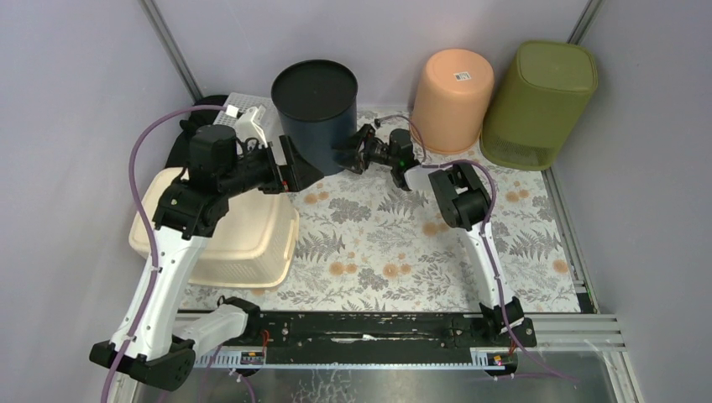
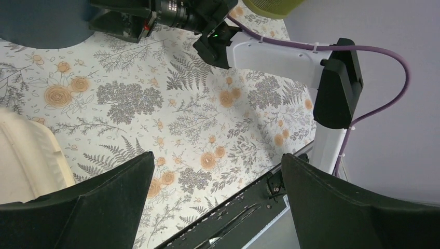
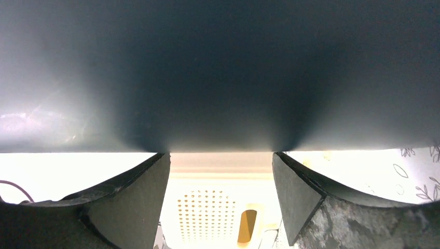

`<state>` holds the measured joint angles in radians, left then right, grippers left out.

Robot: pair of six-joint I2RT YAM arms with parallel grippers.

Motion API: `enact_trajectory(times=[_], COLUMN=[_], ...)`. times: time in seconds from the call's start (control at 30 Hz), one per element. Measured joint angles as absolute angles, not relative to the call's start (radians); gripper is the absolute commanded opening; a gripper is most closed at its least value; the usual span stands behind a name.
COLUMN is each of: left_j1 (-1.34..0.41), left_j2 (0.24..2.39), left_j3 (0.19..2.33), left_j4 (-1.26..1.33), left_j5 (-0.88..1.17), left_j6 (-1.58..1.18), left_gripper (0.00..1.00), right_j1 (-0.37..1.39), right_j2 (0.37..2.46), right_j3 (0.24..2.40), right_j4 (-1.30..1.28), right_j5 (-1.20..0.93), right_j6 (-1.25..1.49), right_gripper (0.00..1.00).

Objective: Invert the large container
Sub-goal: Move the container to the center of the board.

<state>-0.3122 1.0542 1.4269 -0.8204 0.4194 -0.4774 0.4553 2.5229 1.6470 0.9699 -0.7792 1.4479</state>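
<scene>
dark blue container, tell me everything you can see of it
The dark blue container is a tall round bin, smooth and matte like plastic, with a plain wall. Its top end shows as a dark disc, and it is unclear whether that end is open or closed. It stands roughly upright at the back of the floral mat. The left end effector sits higher up, off its left side, and the right end effector at its lower right. Both are open, and firm contact cannot be confirmed.

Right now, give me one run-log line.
left end effector: open | right end effector: open | dark container: at right end effector
</scene>
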Motion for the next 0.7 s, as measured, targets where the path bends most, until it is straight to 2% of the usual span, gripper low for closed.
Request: enact_trajectory(times=[0.1, 0.3, 0.5, 0.7], left_j1=[-0.312, -0.312, -0.312, -0.312], left_j2=[1.038, 1.027, 1.019, 1.011], left_j3=[1.427, 1.444, 1.465, 1.464], left_j4=[-0.827, -0.828, -0.827, -0.825], left_j5=[0.408, 0.395, 0.355, 0.352], left_j6=[-0.477, -0.479, -0.490, -0.508], left_gripper=[1.00, 1.00, 1.00, 1.00], right_j1=[0.450, 0.439, 0.443, 0.526], right_j2=[2.473, 2.179, 1.909, 1.743], right_j3=[1.600, 1.375, 1.289, 1.212], right_j4=[0.917, 0.648, 0.464, 0.291], right_j5=[-0.784, -0.811, -0.857, -0.843], right_j6=[1.392, 1.141, 0.922, 0.757], right_gripper=[0.80, 0.82, 0.83, 0.83])
